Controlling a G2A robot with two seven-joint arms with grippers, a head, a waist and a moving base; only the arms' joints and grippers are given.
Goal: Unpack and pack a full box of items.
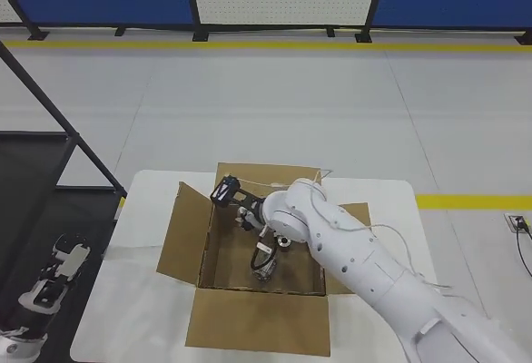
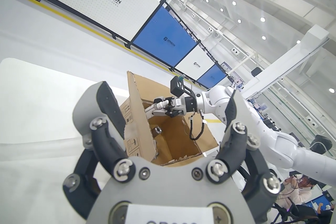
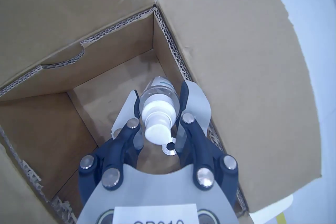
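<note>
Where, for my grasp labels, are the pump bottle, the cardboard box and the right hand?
pump bottle [image 3: 157, 109]: right wrist view, white pump collar.
cardboard box [image 3: 118, 51]: right wrist view, an inner wall.
right hand [image 3: 160, 90]: right wrist view, midway between fingertips.

Top cam: we look down on counter [image 1: 139, 299]. L wrist cam sees box [image 1: 257, 319] from afar; R wrist cam peers inside, close.
</note>
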